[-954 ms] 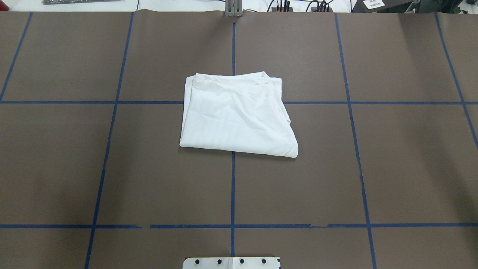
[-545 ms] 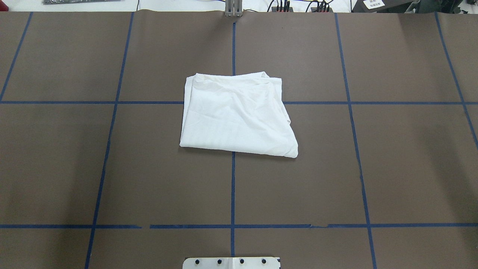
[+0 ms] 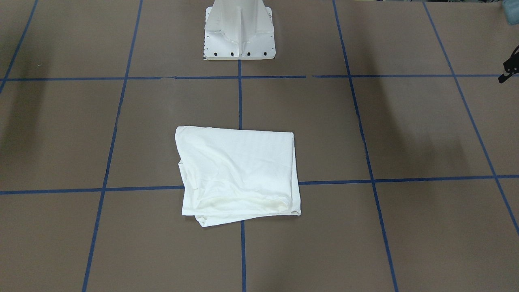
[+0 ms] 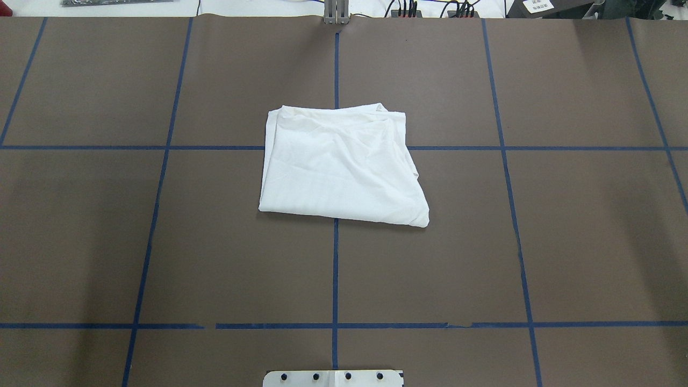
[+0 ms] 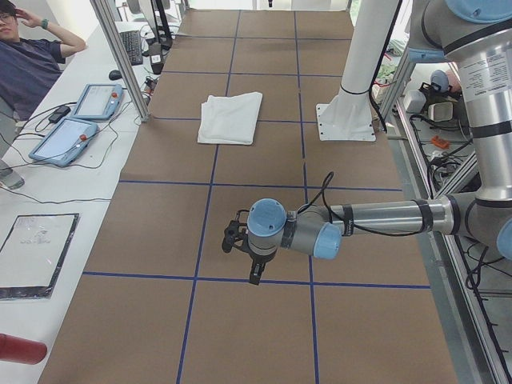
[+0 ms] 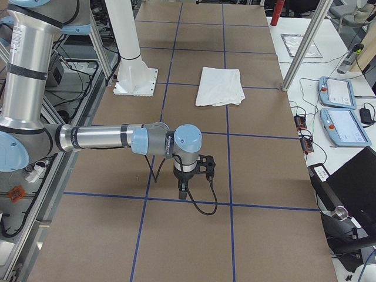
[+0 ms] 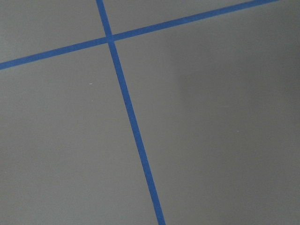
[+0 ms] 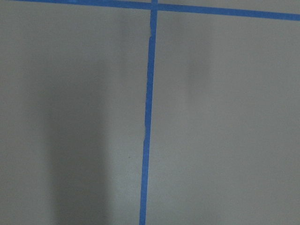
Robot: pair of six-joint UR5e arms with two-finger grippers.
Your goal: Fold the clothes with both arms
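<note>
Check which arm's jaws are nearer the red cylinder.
Left. The left arm hangs its jaws over the table end where the red cylinder lies; the right arm is over the opposite end, beyond the shirt.

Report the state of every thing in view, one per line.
T-shirt: folded, lying flat on the table, unheld.
Left gripper: over the table, away from T-shirt; open or shut unclear.
Right gripper: over the table, away from T-shirt; open or shut unclear.

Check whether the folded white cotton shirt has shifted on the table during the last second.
No. The folded white cotton shirt covers the same crossing of the blue tape lines, its edges unchanged.
</note>
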